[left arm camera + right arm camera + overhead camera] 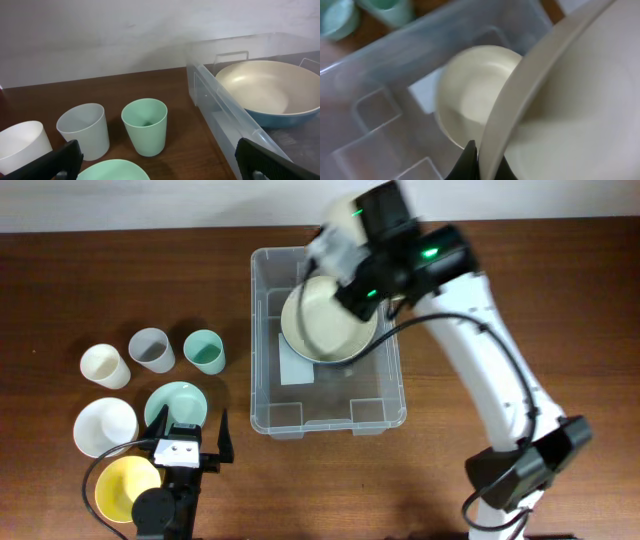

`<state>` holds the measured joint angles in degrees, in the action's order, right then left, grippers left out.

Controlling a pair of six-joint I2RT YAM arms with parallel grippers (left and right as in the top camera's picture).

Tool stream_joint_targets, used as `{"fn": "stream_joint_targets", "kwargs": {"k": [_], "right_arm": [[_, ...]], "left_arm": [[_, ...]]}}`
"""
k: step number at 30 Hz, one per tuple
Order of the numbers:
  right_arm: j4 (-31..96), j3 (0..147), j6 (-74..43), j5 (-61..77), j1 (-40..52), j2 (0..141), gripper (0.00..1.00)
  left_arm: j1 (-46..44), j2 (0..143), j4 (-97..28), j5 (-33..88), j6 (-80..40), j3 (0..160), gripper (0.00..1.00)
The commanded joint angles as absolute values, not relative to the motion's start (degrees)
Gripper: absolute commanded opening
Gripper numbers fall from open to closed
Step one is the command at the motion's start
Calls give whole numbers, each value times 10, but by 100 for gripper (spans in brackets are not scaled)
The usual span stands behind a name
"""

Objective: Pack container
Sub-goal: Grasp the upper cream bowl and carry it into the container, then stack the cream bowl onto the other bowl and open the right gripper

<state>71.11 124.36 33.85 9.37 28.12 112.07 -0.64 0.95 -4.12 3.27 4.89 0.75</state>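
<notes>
The clear plastic container (258,340) stands mid-table, a white label on its bottom. My right gripper (358,292) is over its far half, shut on the rim of a large cream bowl (328,322) with a blue outside, held tilted above the container. In the right wrist view the gripper (487,162) pinches that rim (570,100), and a second cream bowl (472,95) shows below it in the container (375,60). My left gripper (190,438) is open and empty, left of the container. In the left wrist view (160,172) it hovers over a green plate (112,171).
Left of the container stand a cream cup (105,366), a grey cup (152,349) and a green cup (204,351). Nearer are the green plate (176,400), a white bowl (104,426) and a yellow bowl (124,486).
</notes>
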Motion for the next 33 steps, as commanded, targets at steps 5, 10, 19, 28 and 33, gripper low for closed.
{"fn": "stream_joint_targets", "kwargs": {"k": [5,10,19,28,33], "right_arm": [[712,1216,466,101,341,1169,4],[712,1181,467,102,341,1206,4],[696,1159,467,99,340,1225,20],[712,1227,430,14,334,1155,30],[709,1272,389,14,291,1085,30]], "left_arm": [[-7,8,-43,43,52,5,100],[-7,8,-43,43,52,5,100],[-7,8,-43,43,52,5,100],[-7,8,-43,43,52,5,100],[-7,8,-43,43,52,5,100]]}}
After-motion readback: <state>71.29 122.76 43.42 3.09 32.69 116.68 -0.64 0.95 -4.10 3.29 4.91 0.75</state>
